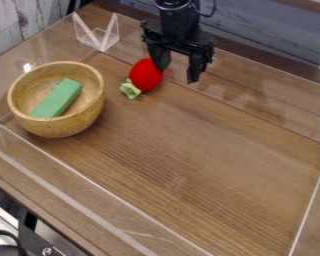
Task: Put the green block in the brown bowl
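Lying in brown bowl (19,110), green block (56,98), well apart from spread jaws

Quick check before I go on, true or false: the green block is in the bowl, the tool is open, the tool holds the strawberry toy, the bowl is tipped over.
1. The flat light green block lies inside the round brown wooden bowl. True.
2. The tool is open. True.
3. The tool holds the red strawberry toy. False: the toy lies on the wooden table beside the tool, nothing held.
4. The bowl is tipped over. False: it stands upright.
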